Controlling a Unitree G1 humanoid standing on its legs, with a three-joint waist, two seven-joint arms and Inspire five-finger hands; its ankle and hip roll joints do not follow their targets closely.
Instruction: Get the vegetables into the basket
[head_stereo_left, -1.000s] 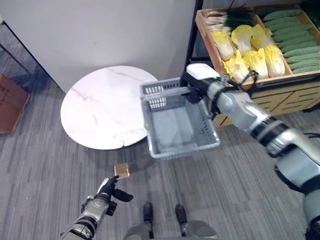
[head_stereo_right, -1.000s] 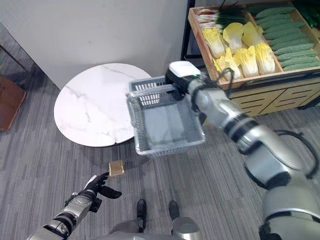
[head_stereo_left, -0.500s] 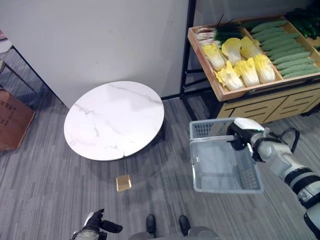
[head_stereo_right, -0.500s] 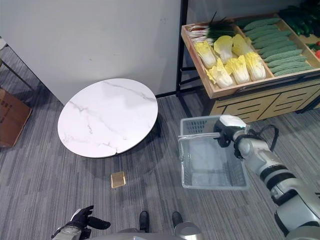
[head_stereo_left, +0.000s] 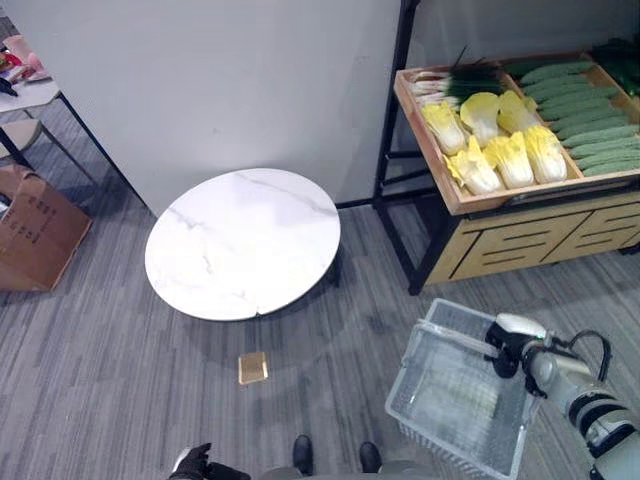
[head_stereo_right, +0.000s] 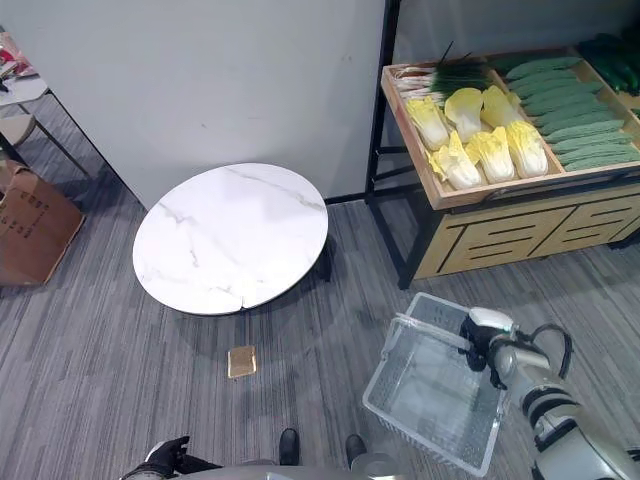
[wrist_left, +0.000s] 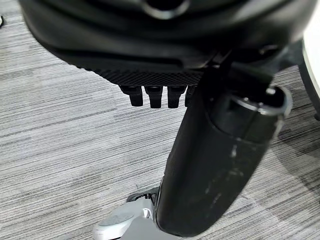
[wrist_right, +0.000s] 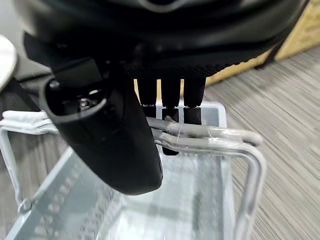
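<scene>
My right hand is shut on the handle of an empty grey plastic basket, which hangs tilted low over the carpet at the lower right. In the right wrist view its fingers curl round the handle bar. The vegetables lie in a wooden crate on the stand at the upper right: yellow cabbages, green cucumbers and green onions. The basket is well below and in front of the crate. My left hand hangs idle over the carpet with relaxed fingers and holds nothing.
A round white marble table stands left of the stand. A small tan square block lies on the carpet in front of it. A cardboard box sits at the far left. A black frame post flanks the crate.
The right hand has carried the basket from in front of the crate down and to the right, near the floor. The left hand has moved at about the same height. The camera has also shifted.
</scene>
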